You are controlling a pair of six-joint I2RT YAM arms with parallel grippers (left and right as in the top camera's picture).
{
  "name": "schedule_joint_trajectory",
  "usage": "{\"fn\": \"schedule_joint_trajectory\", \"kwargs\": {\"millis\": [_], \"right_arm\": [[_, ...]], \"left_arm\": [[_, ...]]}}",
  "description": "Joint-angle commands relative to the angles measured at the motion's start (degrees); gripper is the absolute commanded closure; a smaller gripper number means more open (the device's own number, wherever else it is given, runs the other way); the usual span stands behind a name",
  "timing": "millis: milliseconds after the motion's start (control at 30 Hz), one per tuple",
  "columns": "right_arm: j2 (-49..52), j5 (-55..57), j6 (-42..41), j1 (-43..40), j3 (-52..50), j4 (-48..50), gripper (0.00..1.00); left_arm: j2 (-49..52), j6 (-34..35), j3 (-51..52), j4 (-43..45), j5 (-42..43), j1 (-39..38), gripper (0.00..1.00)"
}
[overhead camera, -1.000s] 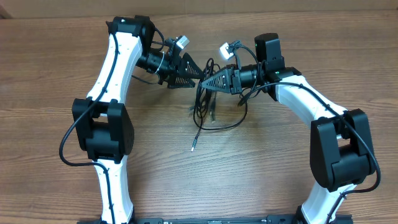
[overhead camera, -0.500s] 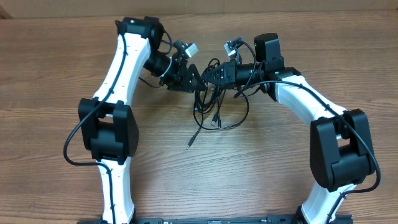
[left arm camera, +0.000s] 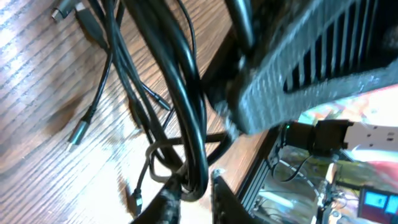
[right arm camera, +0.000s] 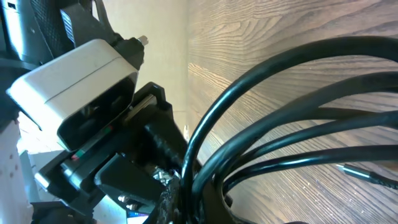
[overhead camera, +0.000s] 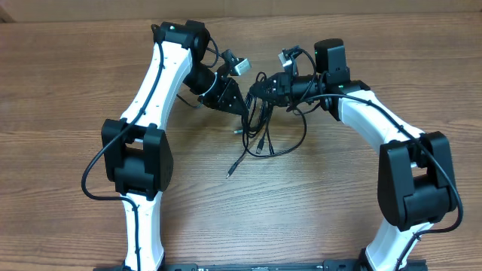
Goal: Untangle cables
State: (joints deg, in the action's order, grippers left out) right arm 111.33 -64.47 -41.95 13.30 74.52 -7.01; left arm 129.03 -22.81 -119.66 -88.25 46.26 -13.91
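The cables [overhead camera: 262,128] are a tangle of thin black cords that hangs from between the two grippers down to the wooden table. One silver-tipped plug [overhead camera: 230,174] trails out to the lower left. My right gripper [overhead camera: 262,90] is shut on the top of the bundle, and several strands [right arm camera: 298,74] run out from between its fingers [right arm camera: 196,199]. My left gripper [overhead camera: 245,105] meets the bundle from the left. Its jaws [left arm camera: 194,198] stand narrow, pinching a looped strand of the cables [left arm camera: 180,81]. A silver plug [left arm camera: 76,134] lies on the wood beyond.
The two wrists are nearly touching above the back middle of the table [overhead camera: 316,203]. The right gripper's grey ribbed finger [left arm camera: 311,68] fills the left wrist view. The left arm's white camera housing [right arm camera: 81,74] is close in the right wrist view.
My left gripper shifted slightly toward the front at the bundle and its jaws closed on a strand. The right gripper stayed shut and shifted slightly toward the back. The hanging loops shifted right.
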Motion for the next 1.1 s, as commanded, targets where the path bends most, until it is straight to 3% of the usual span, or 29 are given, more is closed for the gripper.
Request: {"fn": "schedule_joint_trajectory", "kwargs": {"millis": [0, 167, 367, 467, 600, 900, 1067], "right_arm": [[-0.4, -1.7, -0.5, -0.3, 0.5, 0.4, 0.96], [-0.4, -2.3, -0.5, -0.3, 0.5, 0.4, 0.96], [-0.4, -2.5, -0.5, -0.3, 0.5, 0.5, 0.96], [-0.4, -2.5, -0.4, -0.3, 0.5, 0.5, 0.96], [-0.4, -2.5, 2.1, -0.8, 0.5, -0.3, 0.95], [-0.4, -0.8, 15.6, -4.9, 0.5, -14.7, 0.96], [-0.4, 8.3, 19.8, -8.0, 0.4, -25.1, 0.96]], "left_arm": [[0.1, -0.9, -0.4, 0.6, -0.2, -0.6, 0.79], [0.1, -0.8, -0.4, 2.0, -0.2, -1.4, 0.88], [0.1, -0.8, -0.2, 3.2, -0.2, -2.3, 0.83], [0.1, -0.8, 0.5, 3.5, -0.6, -2.7, 0.96], [0.1, -0.8, 1.5, 3.2, -3.7, -2.6, 0.96], [0.1, -3.2, 2.2, 2.6, -4.2, -1.5, 0.96], [0.1, -5.7, 2.2, 2.5, -2.1, -1.5, 0.96]]}}
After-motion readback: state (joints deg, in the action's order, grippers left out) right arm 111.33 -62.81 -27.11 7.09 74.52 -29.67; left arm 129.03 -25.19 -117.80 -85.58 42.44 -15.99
